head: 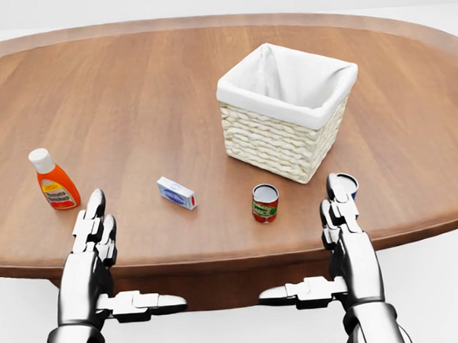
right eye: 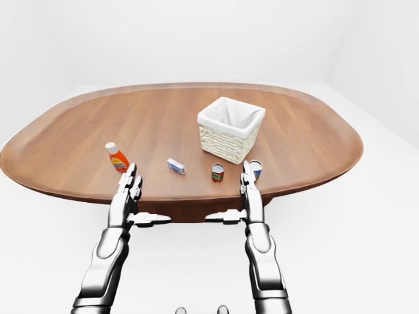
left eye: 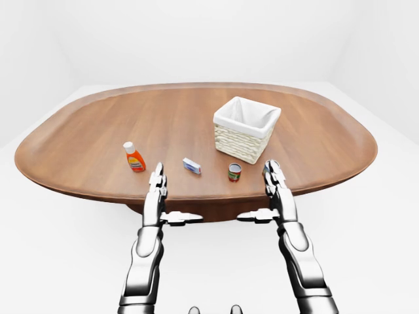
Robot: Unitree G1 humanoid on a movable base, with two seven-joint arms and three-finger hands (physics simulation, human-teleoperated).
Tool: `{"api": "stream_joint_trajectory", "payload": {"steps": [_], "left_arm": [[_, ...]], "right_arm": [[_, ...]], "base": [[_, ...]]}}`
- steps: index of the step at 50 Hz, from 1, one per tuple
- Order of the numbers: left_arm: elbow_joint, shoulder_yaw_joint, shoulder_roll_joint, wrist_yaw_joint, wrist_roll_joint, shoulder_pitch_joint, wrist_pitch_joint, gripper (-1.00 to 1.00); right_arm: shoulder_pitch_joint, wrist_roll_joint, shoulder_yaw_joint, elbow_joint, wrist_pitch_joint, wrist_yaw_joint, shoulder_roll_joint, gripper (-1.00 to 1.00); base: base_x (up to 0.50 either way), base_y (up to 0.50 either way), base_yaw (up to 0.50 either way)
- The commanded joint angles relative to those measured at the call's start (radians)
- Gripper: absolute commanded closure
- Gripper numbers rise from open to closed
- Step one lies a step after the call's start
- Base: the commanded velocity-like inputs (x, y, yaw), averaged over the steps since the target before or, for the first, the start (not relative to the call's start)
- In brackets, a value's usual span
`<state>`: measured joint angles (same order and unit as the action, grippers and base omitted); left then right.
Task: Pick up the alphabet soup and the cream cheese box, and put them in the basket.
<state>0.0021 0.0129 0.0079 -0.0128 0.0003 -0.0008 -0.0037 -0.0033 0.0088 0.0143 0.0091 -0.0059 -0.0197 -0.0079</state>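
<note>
Both hands, left and right, hover open and empty at lower frame; soup and box sit outside the basket, nothing placed.

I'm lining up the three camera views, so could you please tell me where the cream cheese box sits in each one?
Left-eye view: cream cheese box just left of centre, between the orange bottle and the red tomato sauce can.
Head view: left of centre, lower half.
Right-eye view: left of centre, near the table's lower edge.
Shared landmark: the basket, up and right of the box everywhere.
</note>
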Motion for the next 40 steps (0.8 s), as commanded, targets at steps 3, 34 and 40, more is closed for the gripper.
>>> {"api": "stream_joint_trajectory", "payload": {"steps": [3,34,40], "left_arm": [[0.005,0.019,0.012,-0.020,0.007,-0.004,-0.007,-1.00],[-0.012,0.014,0.009,-0.016,0.024,0.006,-0.003,-1.00],[-0.018,0.011,0.009,-0.018,0.028,0.012,-0.012,-1.00]], "right_arm": [[-0.011,0.018,0.024,0.023,-0.009,-0.036,-0.013,-1.00],[-0.004,-0.001,0.016,0.018,-0.004,-0.035,-0.012,-1.00],[-0.001,-0.005,0.014,0.008,0.002,-0.035,-0.011,-1.00]], "base": [[0.00,0.00,0.00],[0.00,-0.17,0.00],[0.00,-0.30,0.00]]}}
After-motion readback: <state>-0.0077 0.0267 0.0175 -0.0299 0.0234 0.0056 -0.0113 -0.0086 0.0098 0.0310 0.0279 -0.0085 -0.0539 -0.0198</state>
